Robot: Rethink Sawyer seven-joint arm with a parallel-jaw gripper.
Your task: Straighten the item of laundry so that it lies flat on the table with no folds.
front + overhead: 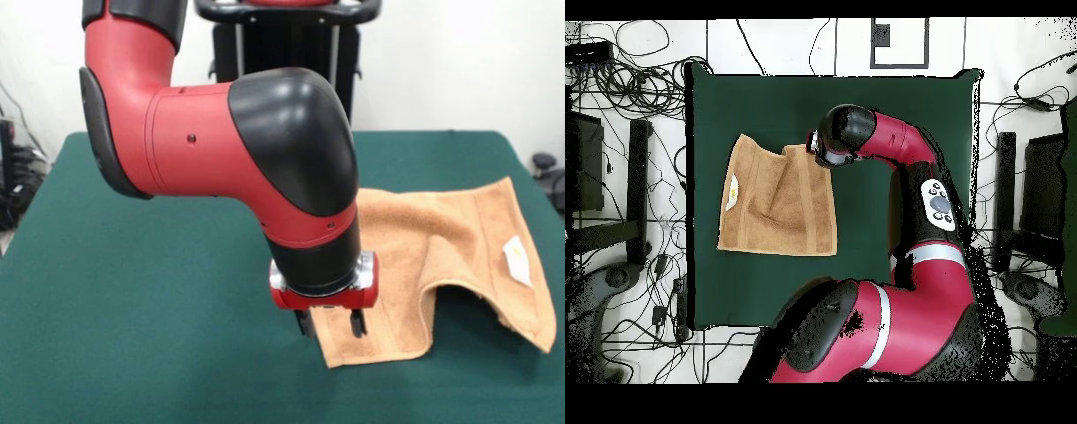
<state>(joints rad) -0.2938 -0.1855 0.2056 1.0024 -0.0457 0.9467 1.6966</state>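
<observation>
A: Well, the gripper (331, 324) is hovering low at centre frame, fingers fully parted, gripping nothing, at the towel (441, 256) corner.
B: Soft, light, limp terry, lying rumpled centre-right on the table (132, 318); I'd be pinching that near corner.

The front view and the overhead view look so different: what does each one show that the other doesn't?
Only the front view shows the gripper with its two dark fingers apart at the towel's near corner, and a raised ridge where the cloth humps up. Only the overhead view shows the whole green table, the tangle of cables on the floor, and the arm's big base. Both show the orange-tan towel with its white label, not yet flat.
</observation>
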